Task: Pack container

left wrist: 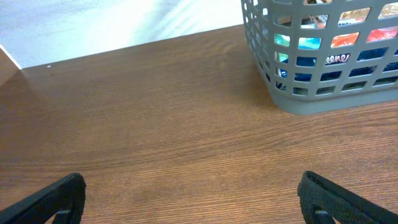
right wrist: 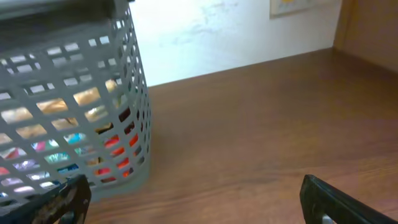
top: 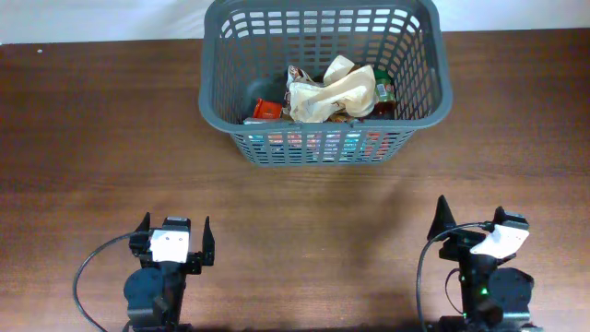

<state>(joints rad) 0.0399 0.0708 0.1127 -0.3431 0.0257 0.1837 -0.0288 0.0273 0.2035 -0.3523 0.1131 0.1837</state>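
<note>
Container (top: 217,88): large dark grey lattice-sided basket, upright on the brown wooden bench (top: 92,138), at the far side, slightly right of centre. Contents: crumpled cream wrapper (top: 336,88) on top; red packet (top: 267,109) to its left; dark jar (top: 383,92) with a colourful label at the right; further bright packets seen through the near slots, not identifiable. Left pincer (top: 175,227): near edge, left side, jaws spread wide, holding nothing, well apart from the basket. Right pincer (top: 470,217): near edge, right side, jaws spread wide, holding nothing, likewise well apart from the basket.
</note>
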